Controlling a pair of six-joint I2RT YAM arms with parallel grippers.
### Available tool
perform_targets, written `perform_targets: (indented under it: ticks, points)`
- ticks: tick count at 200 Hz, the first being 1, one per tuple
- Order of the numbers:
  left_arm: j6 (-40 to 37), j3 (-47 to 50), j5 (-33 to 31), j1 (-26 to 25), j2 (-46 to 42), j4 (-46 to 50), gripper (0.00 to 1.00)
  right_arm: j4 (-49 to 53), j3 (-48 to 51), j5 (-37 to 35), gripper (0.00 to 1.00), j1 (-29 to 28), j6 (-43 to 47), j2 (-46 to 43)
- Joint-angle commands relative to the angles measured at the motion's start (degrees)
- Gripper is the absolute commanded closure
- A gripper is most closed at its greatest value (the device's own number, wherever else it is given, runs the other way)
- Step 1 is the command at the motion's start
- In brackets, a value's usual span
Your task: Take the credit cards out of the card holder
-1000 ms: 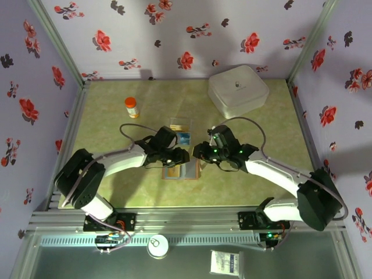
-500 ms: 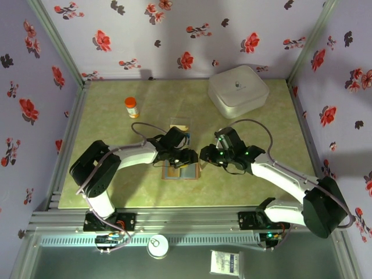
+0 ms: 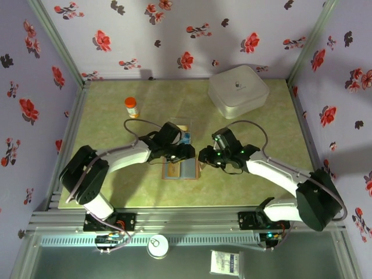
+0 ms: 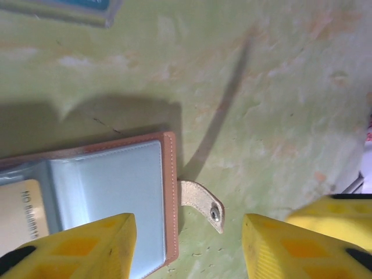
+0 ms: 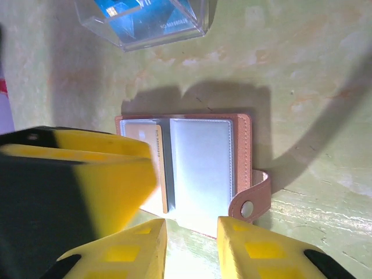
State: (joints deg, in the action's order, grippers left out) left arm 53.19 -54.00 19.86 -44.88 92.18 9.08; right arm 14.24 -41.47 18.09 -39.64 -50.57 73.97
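Wallet (image 5: 200, 163): tan-brown edge and strap, pale blue-grey inside. Card (image 5: 142, 132) in it: cream-yellow. Cards (image 5: 145, 10) in the clear tray (image 5: 197, 24): bright blue. Table (image 5: 302, 70): mottled yellow-green. Walls (image 3: 174, 35): lilac, red flowers, dark leaves. Box (image 3: 238, 90): white. Bottle (image 3: 132, 107): orange and white. My fingers (image 4: 87, 244): yellow, black further back.

Bright overhead light, dark soft-edged shadows, glare on glossy plastic, blurred close foregrounds.
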Motion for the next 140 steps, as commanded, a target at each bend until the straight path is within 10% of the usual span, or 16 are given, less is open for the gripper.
perform_targets:
  ticks: [1,140]
  points:
    - [-2.1,3.0,-1.2,2.0,-3.1,2.1,0.51,-1.1,-3.1,0.7,0.71,-1.8,0.1,2.8]
    - [-6.2,16.4,-0.2,11.4,-9.4,2.4,0.84,-6.0,-12.9,2.8,0.74,-8.9,-2.1,20.1]
